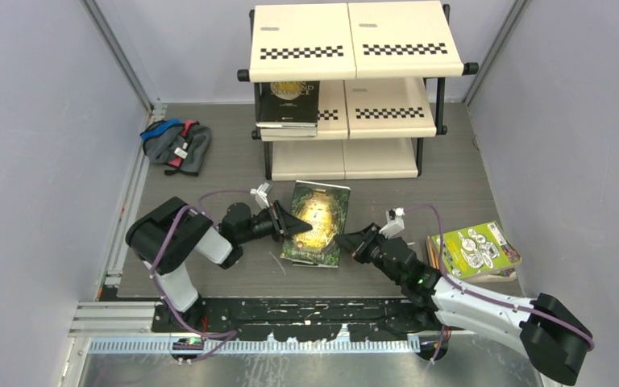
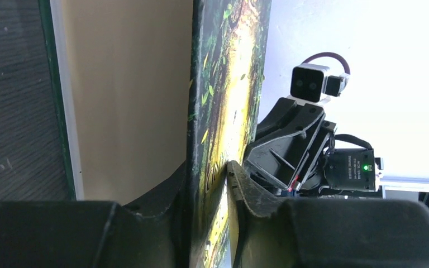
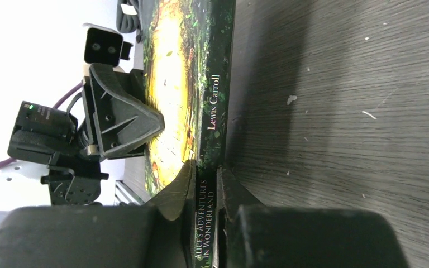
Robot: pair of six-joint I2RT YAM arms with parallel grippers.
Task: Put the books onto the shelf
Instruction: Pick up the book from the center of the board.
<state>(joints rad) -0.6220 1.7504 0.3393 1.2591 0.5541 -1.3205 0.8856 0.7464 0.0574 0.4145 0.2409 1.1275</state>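
A green-gold book (image 1: 317, 222) lies before the shelf (image 1: 355, 48), black book (image 1: 288, 102) on its middle tier

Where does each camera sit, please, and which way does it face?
Top external: above and behind the arms, looking down on table, shelf and Alice's Adventures in Wonderland paperback; both arms, left gripper and right gripper show.
Left wrist: on the left arm, facing the paperback's cover; own fingers straddle it.
Right wrist: on the right arm, facing its spine; own fingers straddle it.
Shared: both wrist views show the paperback and the other gripper.
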